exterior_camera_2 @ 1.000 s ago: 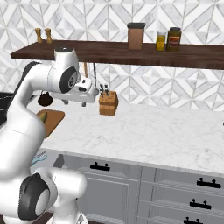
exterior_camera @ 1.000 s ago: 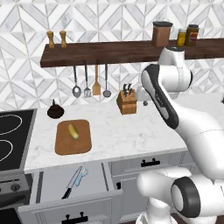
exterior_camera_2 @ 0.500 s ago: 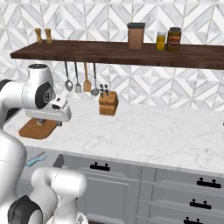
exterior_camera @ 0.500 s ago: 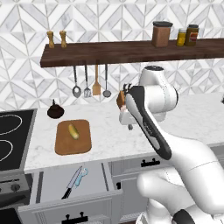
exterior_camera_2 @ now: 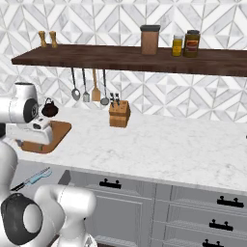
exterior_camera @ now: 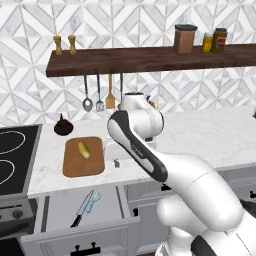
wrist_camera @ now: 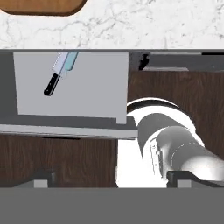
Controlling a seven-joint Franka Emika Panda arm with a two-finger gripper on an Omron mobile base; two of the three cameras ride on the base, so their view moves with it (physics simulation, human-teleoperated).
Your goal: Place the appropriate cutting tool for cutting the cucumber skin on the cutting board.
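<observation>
Open grey drawer [exterior_camera: 60, 212] juts out under the white marble desk [exterior_camera: 200, 135] edge, its inside largely bare. Small light-blue peeler [exterior_camera: 93, 199] lies there just beside the black-handled knife [wrist_camera: 56, 78]; in hand view they overlap, hard to separate. Flat brown wooden cutting board [exterior_camera: 83, 156] carries the stubby yellow-green cucumber [exterior_camera: 84, 150]. Pincer [wrist_camera: 112, 178] gapes wide, empty.

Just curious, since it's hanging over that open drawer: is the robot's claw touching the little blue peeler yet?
Apart. The hand view shows the gripper open, well short of the peeler lying beside the knife in the drawer.
</observation>
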